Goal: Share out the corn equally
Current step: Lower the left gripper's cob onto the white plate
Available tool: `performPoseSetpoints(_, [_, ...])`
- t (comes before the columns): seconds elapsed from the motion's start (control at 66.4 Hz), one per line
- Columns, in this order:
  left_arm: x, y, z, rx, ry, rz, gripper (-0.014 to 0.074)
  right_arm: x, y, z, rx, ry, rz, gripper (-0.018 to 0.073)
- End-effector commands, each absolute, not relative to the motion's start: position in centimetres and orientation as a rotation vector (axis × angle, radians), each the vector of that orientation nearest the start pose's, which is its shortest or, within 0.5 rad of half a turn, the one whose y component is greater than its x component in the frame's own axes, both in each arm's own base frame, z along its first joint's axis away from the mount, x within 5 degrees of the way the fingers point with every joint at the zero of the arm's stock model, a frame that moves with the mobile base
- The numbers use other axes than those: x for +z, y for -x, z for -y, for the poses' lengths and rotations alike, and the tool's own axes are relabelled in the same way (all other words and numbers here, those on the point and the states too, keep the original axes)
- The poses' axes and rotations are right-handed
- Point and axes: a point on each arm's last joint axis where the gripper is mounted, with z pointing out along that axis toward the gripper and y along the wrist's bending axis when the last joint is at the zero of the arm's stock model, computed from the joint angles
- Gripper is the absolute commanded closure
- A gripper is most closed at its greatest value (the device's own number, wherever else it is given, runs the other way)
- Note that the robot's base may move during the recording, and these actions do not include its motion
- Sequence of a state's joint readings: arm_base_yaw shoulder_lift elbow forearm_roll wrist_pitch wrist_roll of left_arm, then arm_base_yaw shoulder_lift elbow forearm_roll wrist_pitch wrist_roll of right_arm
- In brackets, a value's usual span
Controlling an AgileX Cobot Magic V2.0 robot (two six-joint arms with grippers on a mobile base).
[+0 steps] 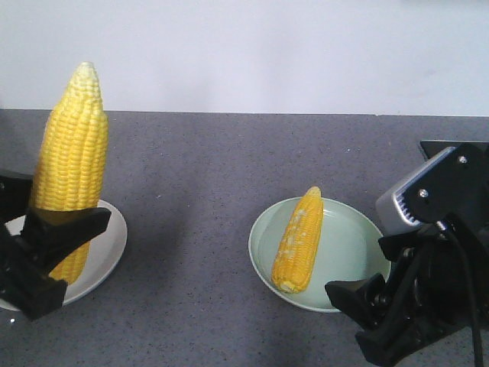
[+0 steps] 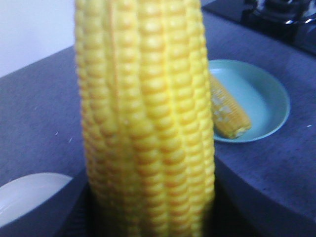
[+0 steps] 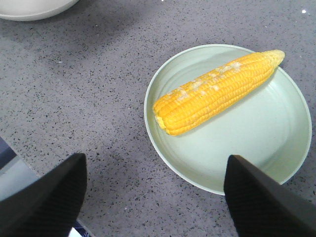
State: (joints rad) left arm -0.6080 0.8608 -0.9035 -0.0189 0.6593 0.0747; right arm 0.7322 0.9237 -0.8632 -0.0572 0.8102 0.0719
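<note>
Exterior front-facing view: grey speckled worktop [image 1: 206, 176] against a pale wall. Item 1, held cob [image 1: 70, 164]: bright yellow, upright, pale tapered tip uppermost, clamped low on its length by the left gripper [image 1: 52, 243]; it stands over the white plate [image 1: 107, 252] near the worktop's left edge, and whether its base touches that plate cannot be told. Item 2, green plate [image 1: 348, 256]: right of centre, towards the near edge, well apart from the white plate. Item 3, lying cob [image 1: 298, 239]: flat in the green plate's left half, tip pointing towards the far edge, blunt end near the rim, with a patch of paler kernels on its upper side. Item 4, right gripper [image 1: 390, 321]: black, at the near right corner, just beside the green plate, touching nothing. Right wrist-mounted view: its two fingers [image 3: 49, 197] stand wide apart with nothing between them, the green plate [image 3: 256, 148] beyond. Left wrist-mounted view: the held cob [image 2: 145, 123] fills the centre of the frame, with the lying cob [image 2: 227, 111] in its dish behind.
</note>
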Motion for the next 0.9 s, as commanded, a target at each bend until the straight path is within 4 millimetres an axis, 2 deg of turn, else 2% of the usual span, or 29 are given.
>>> performPoseSetpoints(0.0, [38.8,-15.5,9.5,-0.253,-0.634,-2.019,0.0321,35.0,-13.4,-11.5,0.339,0.782,-2.146,-0.0001])
performPoseSetpoints(0.135, [38.8,-17.5,8.6,-0.080,-0.612,-2.163,0.0321,35.0,-13.4,-11.5,0.339,0.782,-2.146,-0.0001])
performPoseSetpoints(0.286, [38.3,-19.7,7.4,0.028,-0.528,-2.288,0.0321,35.0,-13.4,-11.5,0.339,0.782,-2.146,-0.0001])
performPoseSetpoints(0.708, [34.8,-24.5,3.7,0.157,-0.304,-2.508,0.0321,35.0,-13.4,-11.5,0.339,0.782,-2.146,-0.0001])
performPoseSetpoints(0.888, [33.0,-26.2,3.2,0.179,-0.279,-2.581,0.0321,35.0,-13.4,-11.5,0.339,0.782,-2.146,-0.0001])
